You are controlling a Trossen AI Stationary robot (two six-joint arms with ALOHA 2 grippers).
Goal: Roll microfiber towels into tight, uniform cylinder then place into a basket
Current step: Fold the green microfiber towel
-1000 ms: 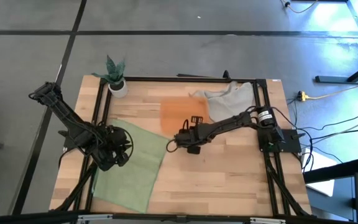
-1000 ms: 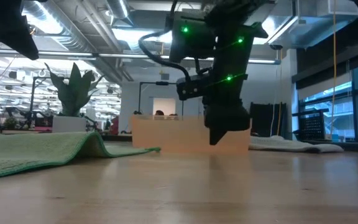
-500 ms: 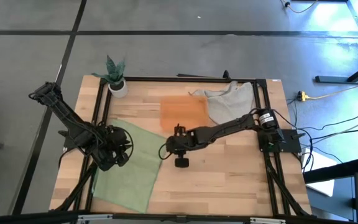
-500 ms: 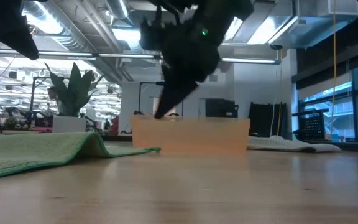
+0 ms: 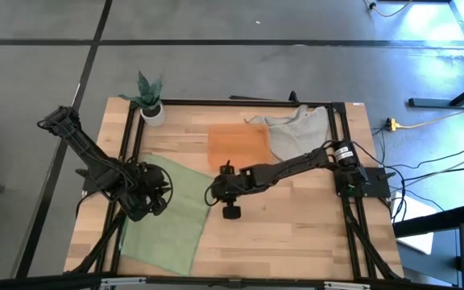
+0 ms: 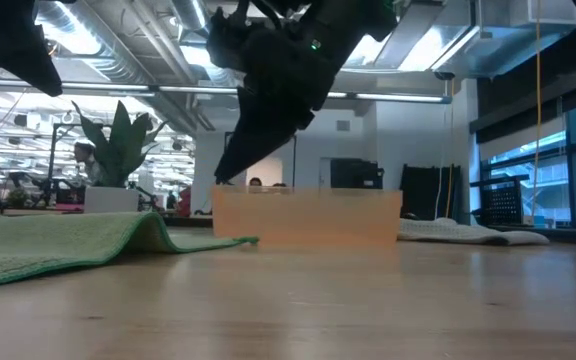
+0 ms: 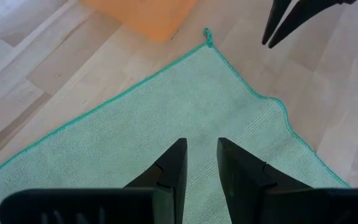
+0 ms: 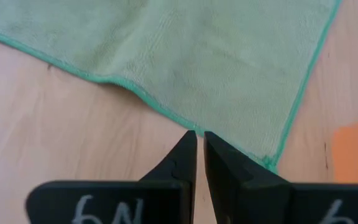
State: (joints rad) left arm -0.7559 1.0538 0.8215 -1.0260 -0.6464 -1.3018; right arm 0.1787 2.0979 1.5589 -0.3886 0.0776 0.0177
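Flat, pale green microfiber towel with teal stitched edge (image 5: 170,216) spread open on the light wooden slatted table (image 5: 296,234), left of centre, not yet rolled; one ripple along its right edge, seen as a raised hump in the low view (image 6: 153,225). Shallow translucent orange rectangular basket (image 5: 238,145) toward the back of the table, apart from the towel's near corner, nothing in it. Crumpled grey cloth (image 5: 296,129) just right of the basket, one edge seeming to lap its corner. Small white pot with a green plant (image 5: 150,103) at the back left corner, out of the way. Right gripper (image 8: 198,142) poised over the towel's right edge near the ripple, jaws nearly together with only a sliver between, holding nothing. Left gripper (image 7: 199,163) high over the far part of the towel, jaws a narrow gap apart, holding nothing. Step in hand, by judgement: taking hold of an edge to start the roll. Best done by spreading the right jaws before descent, pinching the hem itself rather than the table, flattening the ripple first so the cylinder starts even. Left gripper likely useful as a hold-down against sliding. Roll to be started square to the hem, else a cone. Risk: towel dragging across smooth wood instead of curling.
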